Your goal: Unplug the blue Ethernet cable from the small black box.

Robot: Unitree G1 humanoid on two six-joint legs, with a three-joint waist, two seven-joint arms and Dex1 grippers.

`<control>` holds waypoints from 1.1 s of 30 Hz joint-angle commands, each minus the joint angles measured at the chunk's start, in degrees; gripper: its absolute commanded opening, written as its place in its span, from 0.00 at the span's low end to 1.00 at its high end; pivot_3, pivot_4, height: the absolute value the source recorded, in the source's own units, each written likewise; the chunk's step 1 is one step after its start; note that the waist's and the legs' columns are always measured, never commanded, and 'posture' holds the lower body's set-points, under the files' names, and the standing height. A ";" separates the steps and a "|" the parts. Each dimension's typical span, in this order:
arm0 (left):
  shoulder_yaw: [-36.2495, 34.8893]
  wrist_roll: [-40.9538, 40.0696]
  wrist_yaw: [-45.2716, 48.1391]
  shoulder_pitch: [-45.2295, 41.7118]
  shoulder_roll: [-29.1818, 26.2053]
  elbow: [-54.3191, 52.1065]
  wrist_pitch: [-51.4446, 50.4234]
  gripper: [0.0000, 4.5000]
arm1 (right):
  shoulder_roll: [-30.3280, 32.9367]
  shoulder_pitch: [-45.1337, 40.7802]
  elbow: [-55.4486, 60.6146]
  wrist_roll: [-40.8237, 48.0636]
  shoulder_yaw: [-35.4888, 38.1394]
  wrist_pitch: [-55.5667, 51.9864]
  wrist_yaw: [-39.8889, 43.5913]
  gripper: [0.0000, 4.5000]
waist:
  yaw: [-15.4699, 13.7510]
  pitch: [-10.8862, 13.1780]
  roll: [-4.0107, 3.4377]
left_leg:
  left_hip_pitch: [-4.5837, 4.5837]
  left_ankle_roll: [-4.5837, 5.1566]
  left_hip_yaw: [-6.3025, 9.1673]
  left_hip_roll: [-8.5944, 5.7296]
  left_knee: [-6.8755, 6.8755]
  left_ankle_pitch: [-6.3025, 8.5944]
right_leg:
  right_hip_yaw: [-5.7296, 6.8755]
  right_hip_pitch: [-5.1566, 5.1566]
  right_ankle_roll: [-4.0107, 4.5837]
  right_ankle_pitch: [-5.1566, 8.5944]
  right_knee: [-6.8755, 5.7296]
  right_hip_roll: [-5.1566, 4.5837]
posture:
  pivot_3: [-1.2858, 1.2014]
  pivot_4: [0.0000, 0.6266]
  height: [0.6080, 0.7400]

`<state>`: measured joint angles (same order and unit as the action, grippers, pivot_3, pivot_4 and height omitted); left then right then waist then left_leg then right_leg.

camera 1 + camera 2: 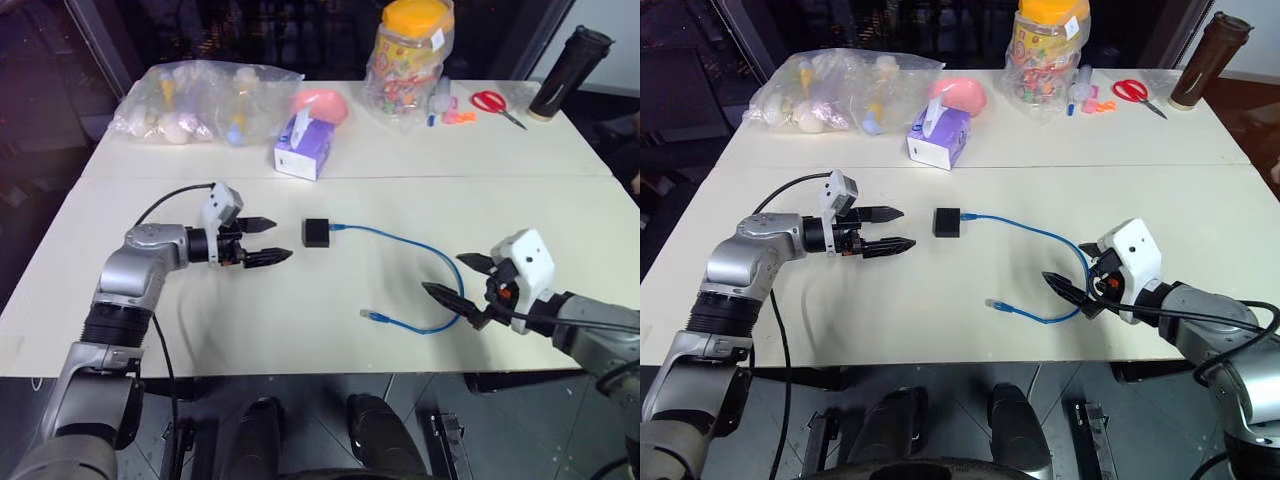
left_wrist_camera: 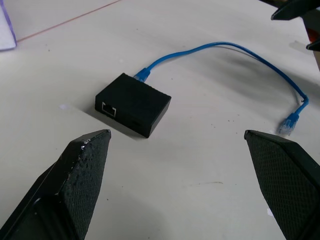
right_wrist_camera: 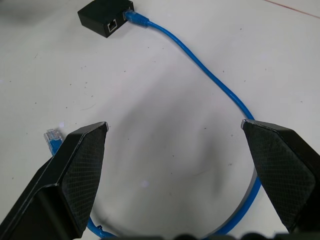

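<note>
Small black box (image 1: 317, 232) on table (image 1: 300, 320) centre, left gripper (image 1: 262, 241) just left of it. Blue Ethernet cable (image 1: 420, 247) runs right from box, looping beside right gripper (image 1: 456, 279). Tissue box (image 1: 303, 150) behind.

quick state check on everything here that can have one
cable: one end plugged into the box, other end free on the table
box: flat on the table, second port empty
left gripper: open, empty, near the box
right gripper: open, empty, over the cable's loop
scissors: shut
jar: lid on
bottle: upright, capped
</note>
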<state>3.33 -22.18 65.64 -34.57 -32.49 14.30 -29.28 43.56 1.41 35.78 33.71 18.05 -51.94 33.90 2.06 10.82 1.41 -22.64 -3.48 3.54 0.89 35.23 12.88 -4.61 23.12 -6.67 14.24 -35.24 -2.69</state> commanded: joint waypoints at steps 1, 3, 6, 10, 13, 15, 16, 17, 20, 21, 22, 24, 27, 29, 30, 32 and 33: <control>-1.77 -1.12 -0.20 -1.47 0.13 -0.78 0.53 0.99 | -0.18 -0.81 0.87 -0.27 -0.12 1.60 -0.52 1.00 | 0.01 0.00 0.00 | 0.00 0.00 0.00 0.00 0.00 0.00 | 0.00 0.00 0.00 0.00 0.00 0.00 | 0.52 0.24 0.99; -1.74 -1.08 -0.44 -1.46 0.33 -1.21 0.33 0.99 | -0.41 -0.87 0.92 -0.42 -0.55 1.91 -0.78 1.00 | 0.00 0.00 0.00 | 0.00 0.00 0.00 0.00 0.01 0.00 | 0.00 0.00 0.00 0.00 0.00 0.00 | 0.52 0.24 0.99; -1.35 -0.68 -0.43 -1.28 0.34 -1.33 0.49 0.99 | -0.50 -1.00 0.75 -0.57 -1.08 2.43 -1.09 1.00 | 0.00 0.00 0.00 | 0.00 0.00 0.00 0.00 0.02 0.00 | 0.00 0.00 0.00 0.00 -0.01 0.00 | 0.52 0.24 0.99; -1.70 -0.93 -0.92 -1.49 0.69 -1.10 0.27 0.99 | -0.50 -1.32 0.40 -0.59 -1.54 2.95 -1.33 1.00 | -0.02 0.00 0.00 | 0.00 0.00 0.00 0.00 0.02 0.00 | 0.00 0.00 0.00 0.00 -0.01 0.00 | 0.52 0.24 0.99; -2.79 -1.78 -1.94 -1.89 1.37 -0.51 -0.37 0.99 | -0.62 -1.87 -0.11 -0.80 -2.14 3.45 -1.52 1.00 | -0.02 0.00 0.00 | 0.00 0.00 0.00 0.00 0.02 0.00 | 0.00 0.00 0.00 0.00 -0.01 0.00 | 0.52 0.24 0.99; -3.12 -1.44 -2.43 -2.18 1.47 0.49 0.14 0.99 | -0.80 -2.37 -0.53 -1.16 -2.78 3.80 -1.66 1.00 | -0.02 0.00 0.00 | 0.00 0.00 0.00 0.00 0.02 0.00 | 0.00 -0.01 0.00 -0.01 -0.01 0.00 | 0.52 0.24 0.99; -3.04 -1.21 -2.45 -2.31 1.42 0.94 0.51 0.99 | -0.86 -2.69 -0.75 -1.25 -3.04 3.91 -1.70 1.00 | -0.01 0.00 0.00 | 0.01 0.00 0.00 0.00 0.03 0.00 | 0.00 -0.01 0.00 -0.01 -0.02 0.00 | 0.52 0.24 0.99; -2.98 -1.08 -2.38 -2.44 1.38 1.31 0.80 0.99 | -0.91 -3.00 -0.94 -1.27 -3.26 4.00 -1.72 1.00 | -0.01 0.00 0.00 | 0.01 0.00 0.00 0.00 0.03 0.00 | 0.00 -0.01 0.00 -0.01 -0.02 0.00 | 0.52 0.24 0.99; -3.06 -0.82 -2.17 -2.95 1.40 2.33 1.46 0.99 | -0.98 -3.63 -1.45 -1.49 -3.86 4.40 -1.68 1.00 | 0.02 0.00 0.00 | 0.01 0.00 0.00 0.00 0.02 0.00 | 0.00 -0.01 -0.02 -0.01 -0.03 0.00 | 0.52 0.24 0.99; -3.03 -0.71 -2.09 -3.20 1.40 2.68 1.71 0.99 | -0.97 -3.88 -1.75 -1.69 -4.06 4.61 -1.67 1.00 | 0.01 0.00 0.00 | 0.01 0.00 0.00 0.00 0.02 0.00 | 0.00 -0.01 -0.02 -0.01 -0.02 0.00 | 0.52 0.24 0.99; -2.95 -0.60 -1.98 -3.44 1.38 3.04 1.97 0.99 | -1.00 -4.14 -2.13 -1.97 -4.28 4.98 -1.69 1.00 | 0.00 0.00 0.00 | 0.01 0.00 0.00 0.00 0.02 0.00 | 0.00 -0.01 -0.02 -0.01 -0.02 0.00 | 0.52 0.24 0.99; -2.13 -0.04 -0.94 -4.19 1.05 3.92 2.69 0.99 | -0.91 -5.57 -4.04 -3.46 -5.72 6.57 -1.46 1.00 | 0.05 0.00 0.00 | 0.01 0.00 0.00 0.00 0.02 0.00 | 0.00 -0.01 -0.02 -0.01 -0.03 0.00 | 0.52 0.24 0.99; -1.02 0.29 2.48 -5.65 -0.48 4.85 2.07 0.99 | -0.54 -10.49 -10.61 -8.39 -11.72 10.97 0.11 1.00 | 0.33 0.01 0.01 | 0.02 0.00 -0.01 0.00 0.05 0.00 | 0.00 -0.01 0.01 -0.02 -0.03 0.01 | 0.52 0.24 0.99; -1.12 0.57 3.56 -7.06 -1.81 6.86 0.78 0.99 | -0.72 -14.56 -16.25 -11.92 -16.23 14.53 1.95 1.00 | 0.49 0.01 0.01 | 0.03 0.00 -0.03 0.00 0.05 0.00 | 0.00 -0.01 0.03 -0.03 -0.03 0.01 | 0.52 0.24 0.99; -1.22 0.54 4.57 -7.40 -2.70 7.46 0.51 0.99 | -1.36 -17.18 -19.81 -13.22 -18.26 16.26 3.20 1.00 | 0.58 0.01 0.01 | 0.06 0.00 -0.04 0.00 0.05 0.00 | -0.01 -0.02 0.03 -0.03 -0.03 0.01 | 0.52 0.24 0.99; -1.24 0.41 6.66 -7.15 -4.93 7.28 -0.16 0.99 | -3.89 -24.54 -29.89 -16.10 -22.69 20.89 6.54 1.00 | 0.89 0.01 0.02 | 0.08 0.00 -0.05 0.01 0.00 0.00 | -0.01 0.01 0.01 -0.04 -0.06 0.02 | 0.52 0.24 0.99; -1.58 -0.13 7.69 -6.37 -6.80 5.60 -1.34 0.99 | -7.29 -32.08 -40.94 -19.03 -26.20 25.60 9.16 1.00 | 1.51 0.03 0.04 | 0.13 0.00 -0.08 0.03 -0.01 0.00 | -0.02 0.01 0.00 -0.05 -0.09 0.03 | 0.52 0.24 0.99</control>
<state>2.52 -21.83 71.40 -40.65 -37.72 22.05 -29.52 38.75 -24.40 4.21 18.15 -5.26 -32.48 40.03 3.56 10.85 1.45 -22.48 -3.48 3.43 0.93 35.20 12.88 -4.64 23.15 -6.72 14.17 -35.37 -2.65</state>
